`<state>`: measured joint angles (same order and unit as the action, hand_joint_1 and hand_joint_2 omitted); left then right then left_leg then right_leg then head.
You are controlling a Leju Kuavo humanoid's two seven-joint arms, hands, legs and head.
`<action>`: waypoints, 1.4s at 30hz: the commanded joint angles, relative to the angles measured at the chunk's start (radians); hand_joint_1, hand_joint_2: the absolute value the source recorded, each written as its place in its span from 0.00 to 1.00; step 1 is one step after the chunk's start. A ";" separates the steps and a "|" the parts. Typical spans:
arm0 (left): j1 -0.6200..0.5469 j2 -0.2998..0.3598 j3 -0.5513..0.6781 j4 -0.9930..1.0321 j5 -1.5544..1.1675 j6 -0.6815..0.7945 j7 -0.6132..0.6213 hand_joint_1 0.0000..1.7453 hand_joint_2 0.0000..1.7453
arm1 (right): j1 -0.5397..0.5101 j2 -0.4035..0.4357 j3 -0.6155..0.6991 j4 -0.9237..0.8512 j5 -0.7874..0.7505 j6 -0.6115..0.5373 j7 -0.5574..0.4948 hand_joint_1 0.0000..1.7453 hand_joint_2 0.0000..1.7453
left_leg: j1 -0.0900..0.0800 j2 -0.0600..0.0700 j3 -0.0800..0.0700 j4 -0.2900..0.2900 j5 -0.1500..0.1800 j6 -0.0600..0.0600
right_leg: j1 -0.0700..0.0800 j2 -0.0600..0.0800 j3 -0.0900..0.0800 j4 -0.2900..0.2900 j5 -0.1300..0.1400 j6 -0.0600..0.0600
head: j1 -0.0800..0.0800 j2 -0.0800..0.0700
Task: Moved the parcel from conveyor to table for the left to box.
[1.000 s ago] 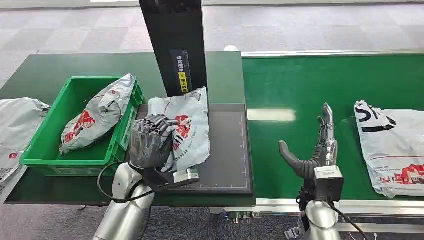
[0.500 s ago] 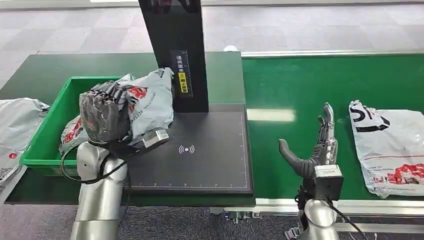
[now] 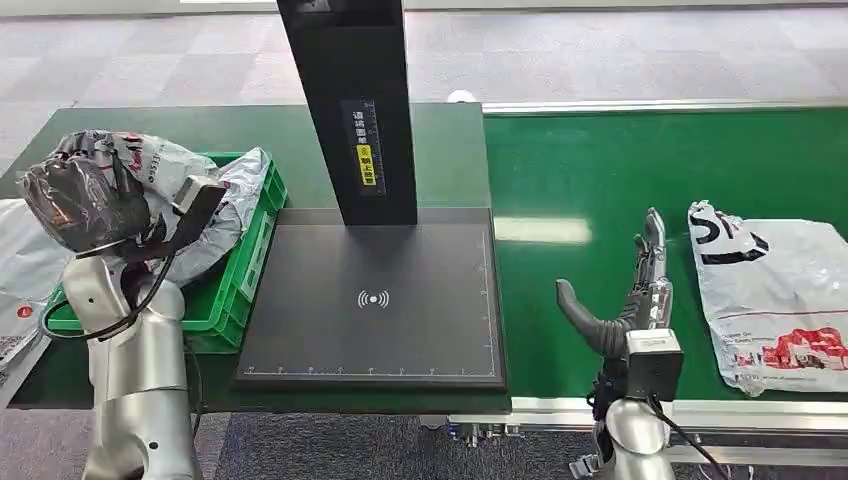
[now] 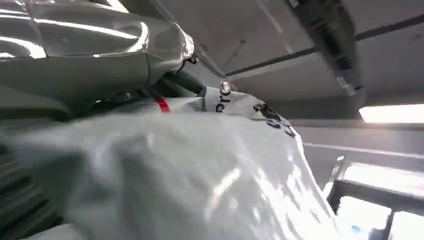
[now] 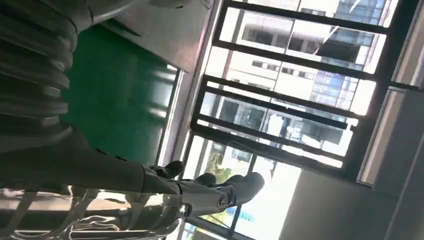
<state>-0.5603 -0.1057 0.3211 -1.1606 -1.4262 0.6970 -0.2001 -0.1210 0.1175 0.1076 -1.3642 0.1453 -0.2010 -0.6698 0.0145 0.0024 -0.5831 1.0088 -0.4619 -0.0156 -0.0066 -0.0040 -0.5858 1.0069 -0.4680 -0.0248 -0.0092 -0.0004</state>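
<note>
We find the left hand [image 3: 85,200] gripping the parcel [image 3: 150,160] above the green box's [image 3: 255,250] left edge. The right hand [image 3: 625,290] hovers spread and empty over the conveyor [image 3: 600,160], beside another parcel [image 3: 780,290]. The scanner pad [image 3: 375,300] lies bare.

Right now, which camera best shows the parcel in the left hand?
The head view: the parcel is gripped by the left hand above the green bin. The left wrist view gives a blurred close-up; the right wrist view faces windows.
</note>
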 commanded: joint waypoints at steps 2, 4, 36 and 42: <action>-0.059 0.094 0.052 0.199 -0.067 -0.076 0.105 1.00 1.00 | -0.007 -0.005 0.016 0.000 -0.004 -0.002 0.029 0.00 1.00 | -0.001 0.000 0.005 -0.003 0.001 0.001 | 0.000 0.000 0.005 -0.003 0.001 0.001 | 0.000 0.000; -0.116 0.103 -0.027 0.475 -0.079 0.001 0.169 1.00 1.00 | -0.009 -0.005 0.020 0.011 -0.003 -0.001 0.024 0.00 1.00 | -0.001 -0.002 0.003 -0.002 0.001 0.000 | -0.001 -0.002 0.003 -0.001 0.000 0.001 | 0.000 0.000; 0.228 -0.026 -0.419 0.092 1.114 -0.415 -0.361 0.00 1.00 | 0.008 -0.027 -0.006 0.068 -0.040 0.040 -0.028 0.00 1.00 | -0.001 0.000 0.003 -0.002 0.000 0.001 | -0.001 -0.001 0.004 -0.003 0.001 0.001 | 0.000 0.000; 0.266 -0.045 -0.552 0.128 1.381 -0.761 -0.429 0.00 1.00 | -0.001 -0.045 0.027 0.071 -0.047 0.023 -0.028 0.00 1.00 | -0.001 -0.002 0.003 -0.001 0.000 0.001 | -0.002 -0.002 0.004 -0.003 0.000 0.002 | 0.000 0.000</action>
<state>-0.3424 -0.1698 0.0036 -1.0460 -0.1788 0.1133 -0.5973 -0.0871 0.1160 0.1144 -1.3764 0.0984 -0.1614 -0.6973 0.0136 0.0008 -0.5840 1.0091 -0.4619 -0.0155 -0.0084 -0.0063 -0.5861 1.0063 -0.4677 -0.0245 -0.0092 -0.0004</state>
